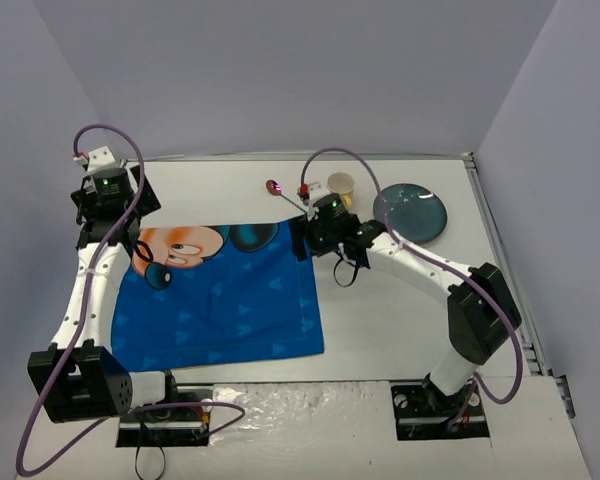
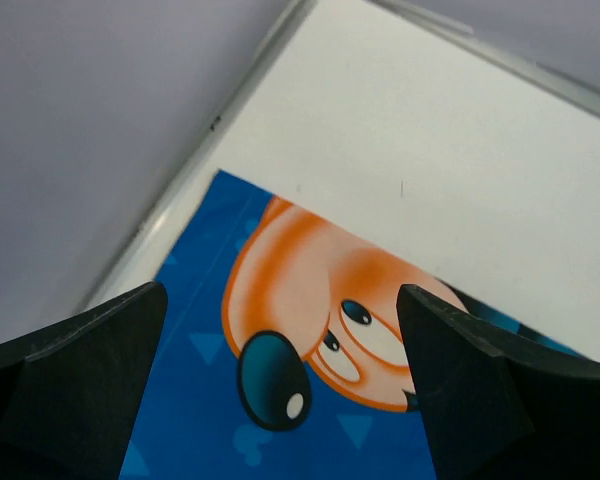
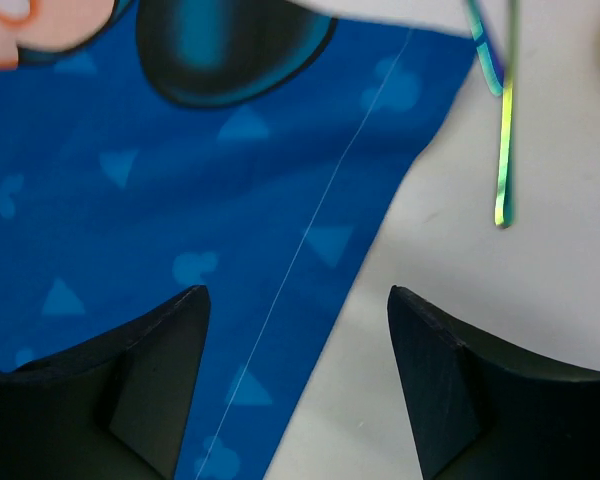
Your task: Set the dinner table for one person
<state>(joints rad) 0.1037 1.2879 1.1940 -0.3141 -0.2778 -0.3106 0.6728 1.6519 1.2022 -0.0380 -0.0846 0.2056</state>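
The white dinner table (image 1: 400, 320) carries a blue cartoon-printed placemat (image 1: 230, 295) spread flat left of centre. My left gripper (image 1: 128, 232) is open and empty above the placemat's far left corner; the left wrist view shows its jaws (image 2: 280, 400) wide apart over the orange cartoon face (image 2: 300, 290). My right gripper (image 1: 302, 238) is open and empty over the placemat's far right edge; the right wrist view shows its jaws (image 3: 295, 380) straddling the cloth edge (image 3: 180, 200). An iridescent spoon (image 1: 280, 192) lies just beyond, and its handle (image 3: 503, 150) shows ahead of the right jaw.
A cream cup (image 1: 341, 186) stands at the back behind the right wrist. A dark blue plate (image 1: 411, 213) lies to its right. The table's metal rim (image 2: 180, 190) and grey walls close in the left, back and right sides.
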